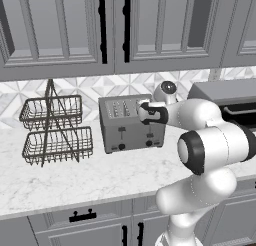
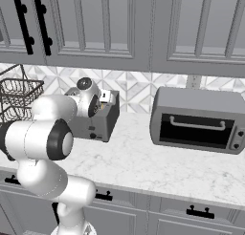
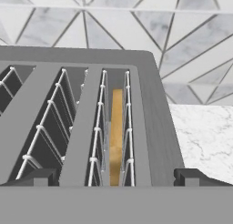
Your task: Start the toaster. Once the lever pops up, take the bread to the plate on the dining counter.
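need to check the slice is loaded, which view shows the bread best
The hand view: it looks down into the toaster, and the bread stands edge-on in the rightmost slot. In both base views the arm crosses the toaster top and the slots are too small to make out the slice.

Toaster (image 1: 131, 124) on the surface (image 1: 75, 180), backed against the tiled wall (image 1: 100, 87). Two-tier wire basket rack (image 1: 54, 127) at 9 o'clock of the toaster, standing apart from it. Toaster oven (image 2: 197, 120) at 3 o'clock of the toaster, well apart, on the same surface. Wall cabinets (image 1: 60, 30) at 12 o'clock above all three. Bread (image 3: 116, 136) upright in the slot nearest the toaster oven. Gripper (image 3: 116, 176) above that slot, fingers (image 3: 189, 176) spread, one on either side of it.
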